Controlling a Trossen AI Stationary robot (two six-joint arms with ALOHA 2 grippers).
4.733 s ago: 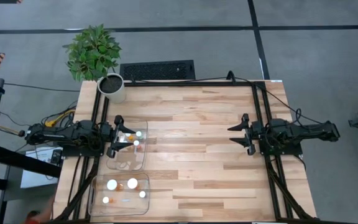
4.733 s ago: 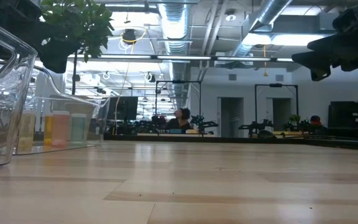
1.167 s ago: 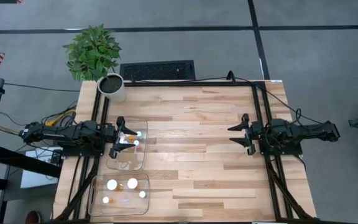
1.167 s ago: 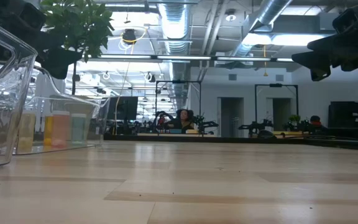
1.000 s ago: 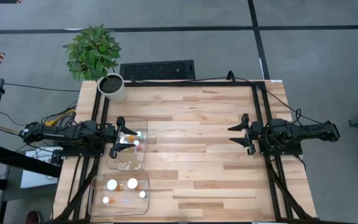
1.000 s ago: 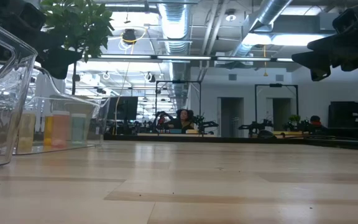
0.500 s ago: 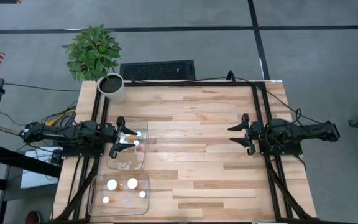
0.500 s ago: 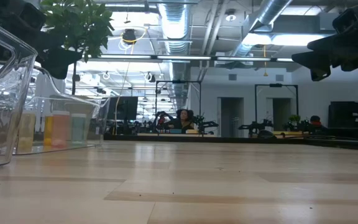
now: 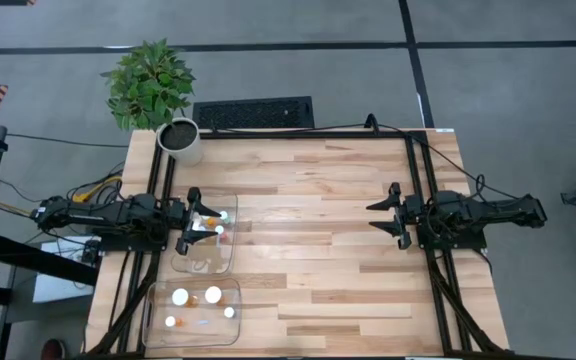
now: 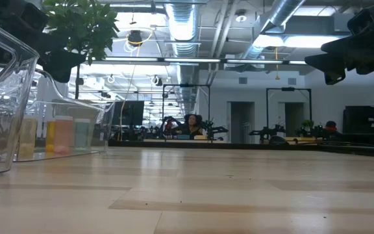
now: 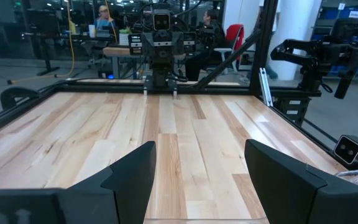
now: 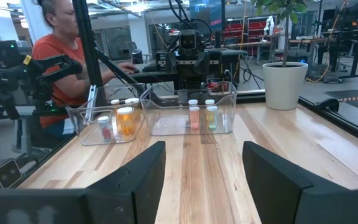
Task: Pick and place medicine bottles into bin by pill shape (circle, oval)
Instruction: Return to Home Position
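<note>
Now we note left hand [image 9: 188, 219] wide open and empty over a bin [image 9: 208, 263]. Right hand [image 9: 376, 216] likewise, over the table [image 9: 308, 200].

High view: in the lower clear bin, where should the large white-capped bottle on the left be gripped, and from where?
Grip the large bottle across its round white cap, from above: it stands upright, and walls of the clear bin block sideways approaches.

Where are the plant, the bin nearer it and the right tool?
plant [image 9: 149, 82]: high view, leaves.
bin nearer the plant [image 12: 166, 118]: right wrist view, front wall.
right tool [image 9: 371, 216]: high view, between fingertips.
</note>
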